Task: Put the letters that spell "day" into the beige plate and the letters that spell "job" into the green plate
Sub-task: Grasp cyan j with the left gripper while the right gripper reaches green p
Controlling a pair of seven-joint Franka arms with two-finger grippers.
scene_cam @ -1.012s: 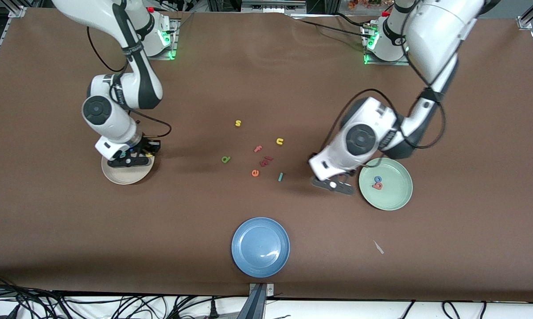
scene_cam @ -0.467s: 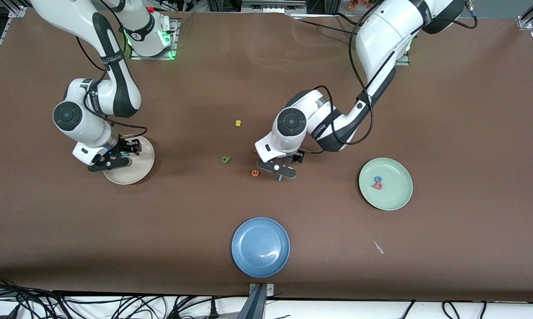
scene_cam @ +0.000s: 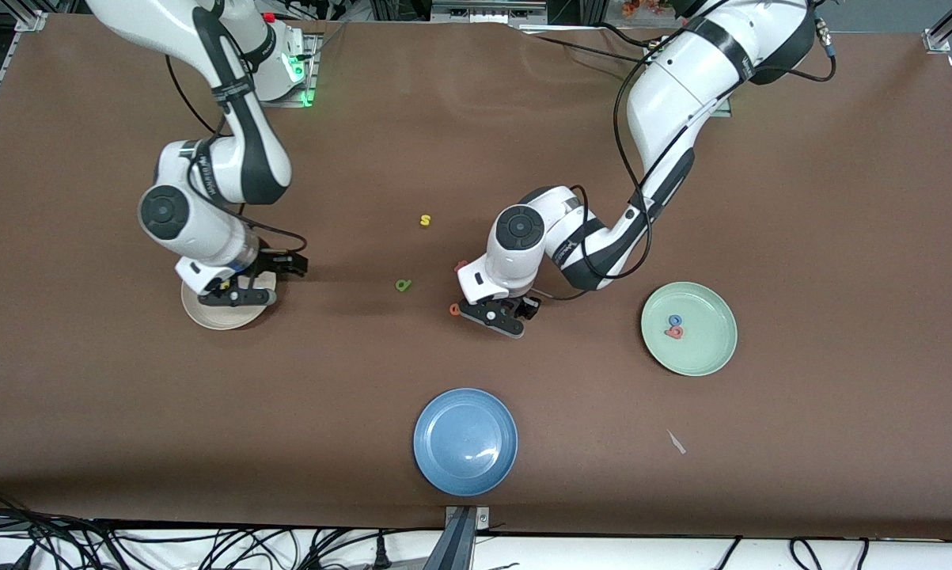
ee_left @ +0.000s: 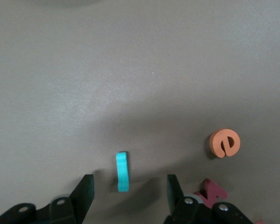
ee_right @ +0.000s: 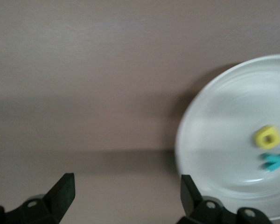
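Observation:
The teal j (ee_left: 122, 171) stands on edge on the table between the fingers (ee_left: 87, 196) of my left gripper (ee_left: 129, 185), which is open and touches nothing. That gripper (scene_cam: 498, 317) is low over the letter cluster. The green d (scene_cam: 402, 285) lies alone on the table, toward the right arm's end from the cluster. The blue o (scene_cam: 675, 320) and red b (scene_cam: 673, 332) lie in the green plate (scene_cam: 705, 356). My right gripper (scene_cam: 238, 294) hangs open and empty over the rim of the beige plate (ee_right: 224, 140), which holds the yellow a (ee_right: 268, 136) and teal y (ee_right: 274, 161).
An orange e (ee_left: 225, 143) and a dark pink letter (ee_left: 212, 191) lie close beside the left gripper. A yellow s (scene_cam: 425, 220) lies farther from the front camera. The blue plate (scene_cam: 465, 441) sits near the front edge, and a white scrap (scene_cam: 676, 441) lies toward the left arm's end.
The left gripper travelled from beside the green plate to the letter cluster and came down around the teal j. The right gripper opened over the beige plate, leaving the yellow a there.

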